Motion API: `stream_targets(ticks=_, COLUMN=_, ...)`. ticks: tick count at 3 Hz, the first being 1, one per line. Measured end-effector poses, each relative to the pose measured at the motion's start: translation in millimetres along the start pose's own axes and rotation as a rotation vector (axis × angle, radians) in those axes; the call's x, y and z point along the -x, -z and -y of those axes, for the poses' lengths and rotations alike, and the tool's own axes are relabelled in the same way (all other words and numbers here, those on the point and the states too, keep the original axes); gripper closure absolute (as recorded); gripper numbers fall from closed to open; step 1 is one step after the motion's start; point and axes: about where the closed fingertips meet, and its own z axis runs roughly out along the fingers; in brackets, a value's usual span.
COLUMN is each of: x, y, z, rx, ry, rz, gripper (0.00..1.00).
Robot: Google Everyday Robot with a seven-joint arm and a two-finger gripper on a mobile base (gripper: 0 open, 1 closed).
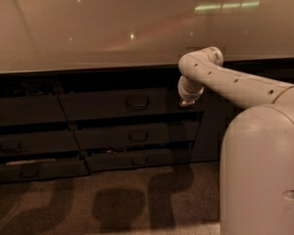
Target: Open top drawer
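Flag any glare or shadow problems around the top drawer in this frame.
Camera view: dim, warm-tinted light; the countertop carries bright specks and a greenish streak of glare at upper right. Same view: the top drawer is dark and low in contrast, its handle barely stands out; the pale gripper at its right end shows up against it. Soft shadows lie on the floor, none across the handle.

Arm (235, 84) stretched left, elbow bent, pincer (187, 102) hanging below wrist.

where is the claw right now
Camera view: the claw hangs right of centre, before the right end of the wide dark grey-brown top drawer, right of its loop handle.
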Motion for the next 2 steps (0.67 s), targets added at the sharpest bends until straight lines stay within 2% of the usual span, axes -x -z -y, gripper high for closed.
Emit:
stream_targets(ticks=1, x=0.0, y=0.0, z=0.0, rx=0.0, ry=0.0, rz=0.0, gripper=0.88)
stream_targets(ticks=2, x=0.0, y=0.3, z=0.1, rx=0.0, ry=0.0, rz=0.0, gripper=1.0)
